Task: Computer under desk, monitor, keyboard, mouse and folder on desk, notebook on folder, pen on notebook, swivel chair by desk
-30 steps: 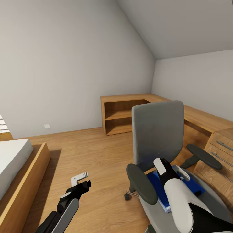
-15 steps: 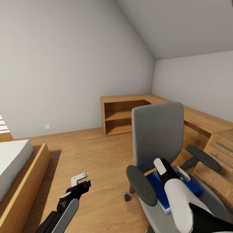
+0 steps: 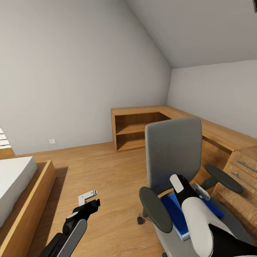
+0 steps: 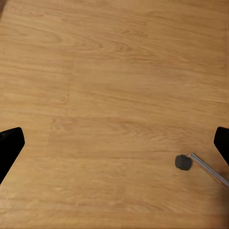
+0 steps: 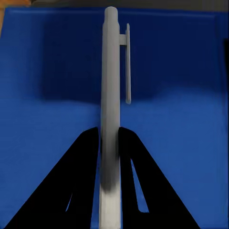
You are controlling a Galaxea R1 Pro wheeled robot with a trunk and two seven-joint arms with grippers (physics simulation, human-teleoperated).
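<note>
Right gripper [image 5: 109,143] clenched on pen [image 5: 111,95], shaft pinched between both fingers, clip end projecting forward; pen held above blue folder [image 5: 47,124]. Folder lying flat on seat of swivel chair [image 3: 174,150], not yet moved to desk. Holding pen aloft judged to keep it clear of folder.

Left gripper [image 4: 114,143] released, jaws wide apart, nothing held; parked over bare plank floor [image 4: 114,71], near chair caster [image 4: 182,161]. Judged idle, kept clear of chair.
</note>
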